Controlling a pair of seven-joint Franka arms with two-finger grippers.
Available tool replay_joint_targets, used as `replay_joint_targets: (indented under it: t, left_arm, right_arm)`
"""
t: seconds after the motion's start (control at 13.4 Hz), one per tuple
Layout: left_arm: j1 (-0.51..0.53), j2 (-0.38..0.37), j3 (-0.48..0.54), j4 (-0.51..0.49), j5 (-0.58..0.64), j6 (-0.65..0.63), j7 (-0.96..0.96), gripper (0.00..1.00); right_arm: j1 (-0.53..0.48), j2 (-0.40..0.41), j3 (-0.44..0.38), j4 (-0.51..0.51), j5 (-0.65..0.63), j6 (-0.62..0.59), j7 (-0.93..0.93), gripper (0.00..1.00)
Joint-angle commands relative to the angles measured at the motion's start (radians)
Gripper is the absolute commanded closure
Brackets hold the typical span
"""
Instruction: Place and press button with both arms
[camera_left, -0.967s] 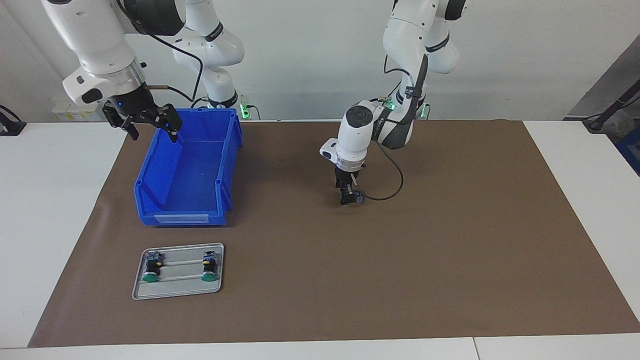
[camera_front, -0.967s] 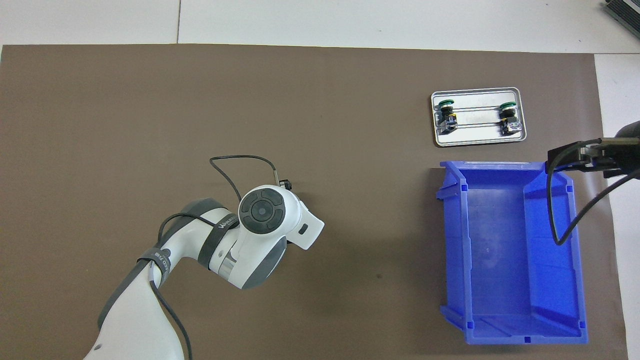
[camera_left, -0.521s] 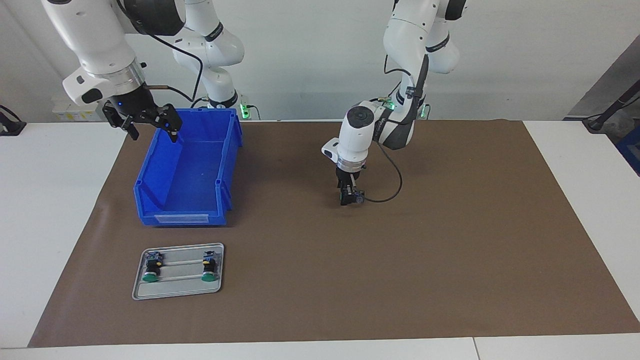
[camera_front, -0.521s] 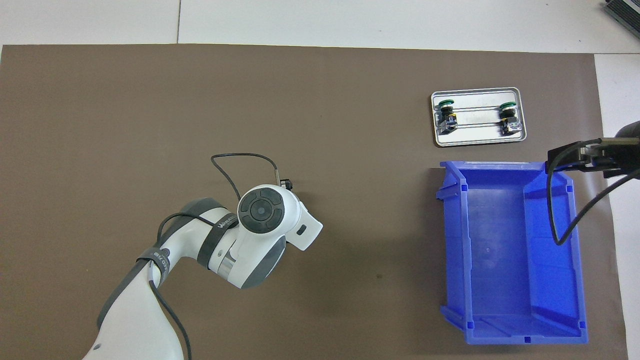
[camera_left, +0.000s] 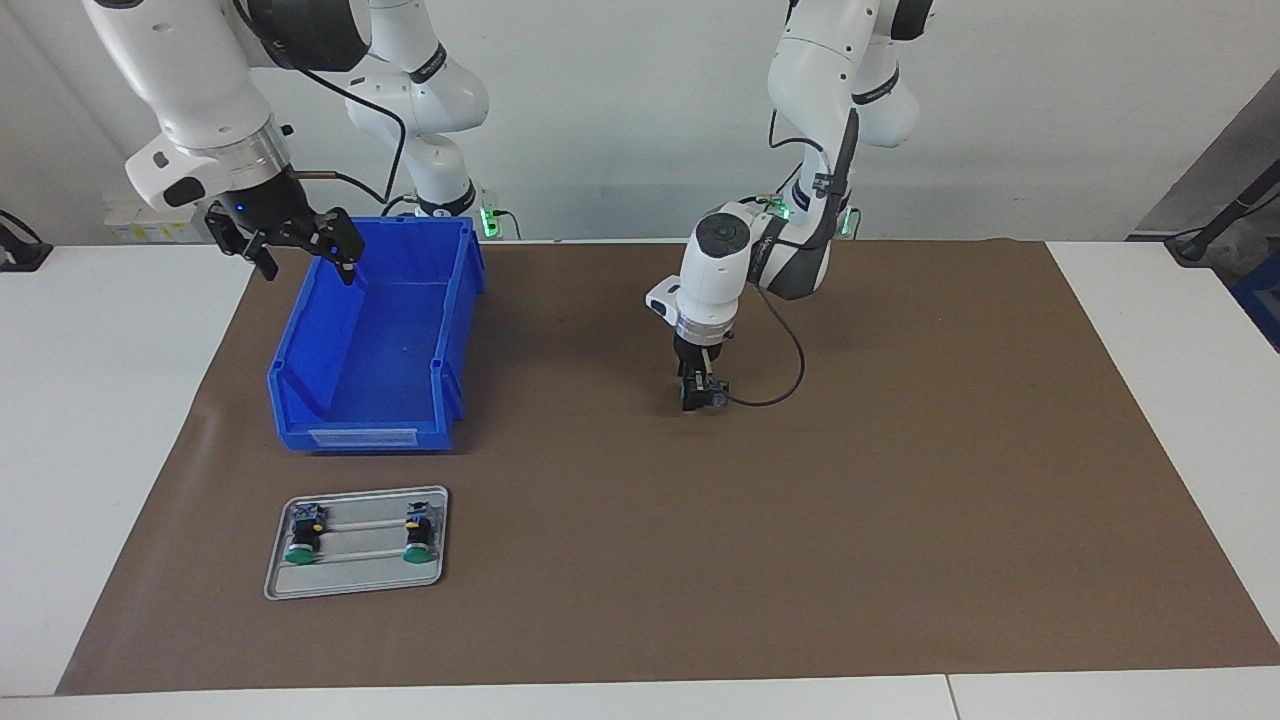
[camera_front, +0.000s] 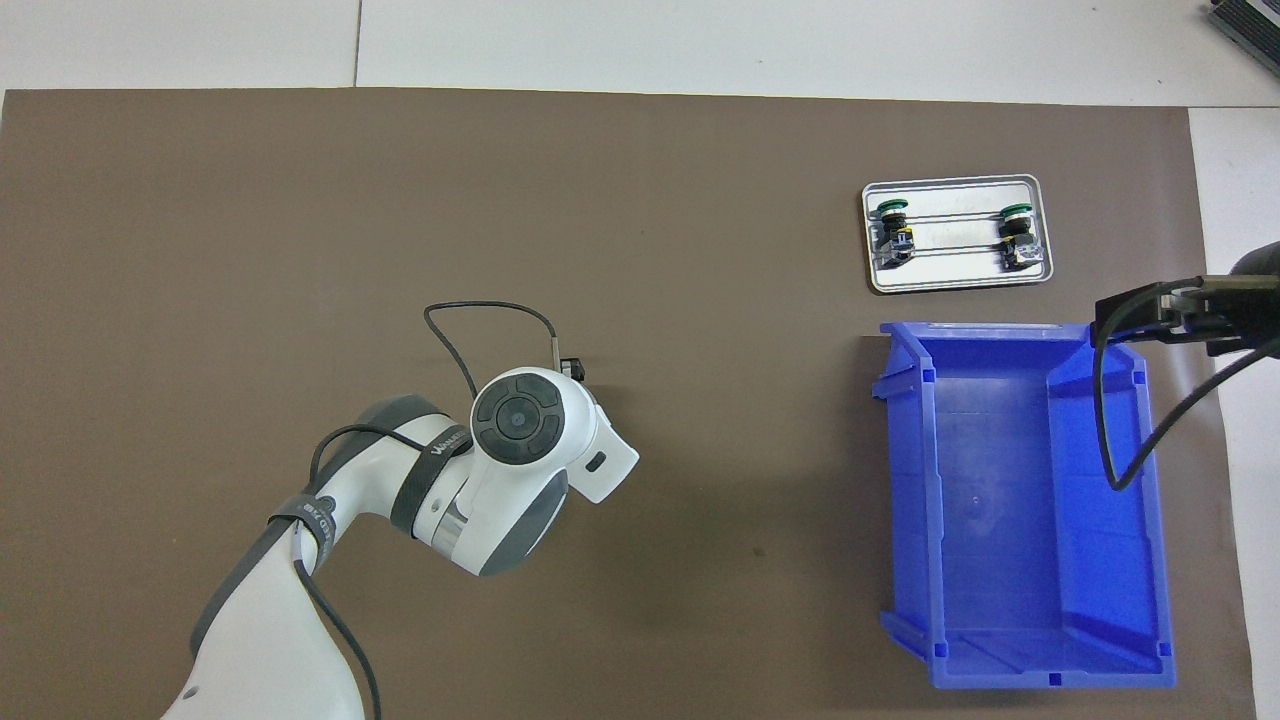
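The left claw (camera_left: 699, 390) is standing low over the middle of the brown mat (camera_left: 900, 480), its fingers pointing straight down, and it is closing on a button (camera_left: 712, 392) at the mat's surface; whether the button is already resting on the mat cannot be told. In the overhead view the left arm's wrist is hiding most of it. The right claw (camera_left: 305, 245) is hanging with its fingers spread wide and holding nothing, over the wall of the blue bin (camera_left: 400, 340) toward the right arm's end of the bench; that arm is waiting.

Two more buttons (camera_left: 301, 534) (camera_left: 417, 533) are lying on their sides in the metal tray (camera_left: 355, 580), farther from the robots than the bin.

Judgement on handling: the button is looking small, light and rigid, with a smooth round cap likely to slip. The squared base is offering flat faces and is the better hold; it may tip when pressed unless steadied.

The mat is lying flat and matte on the white bench (camera_left: 100, 400), likely giving fair friction. A plain pale wall is standing at the robots' end.
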Motion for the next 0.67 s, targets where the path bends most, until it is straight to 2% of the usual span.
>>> replay_joint_targets:
  t: [0.0,0.59]
  left_arm:
    - [0.003,0.002,0.011,-0.021,0.001,0.018,0.024,0.43]
    - [0.006,0.003,0.014,-0.018,0.004,0.022,0.029,0.7]
  right_arm:
    - [-0.005,-0.023,0.004,-0.022,0.003,-0.004,-0.02,0.0]
    - [-0.005,-0.023,0.004,-0.022,0.003,-0.004,-0.02,0.0]
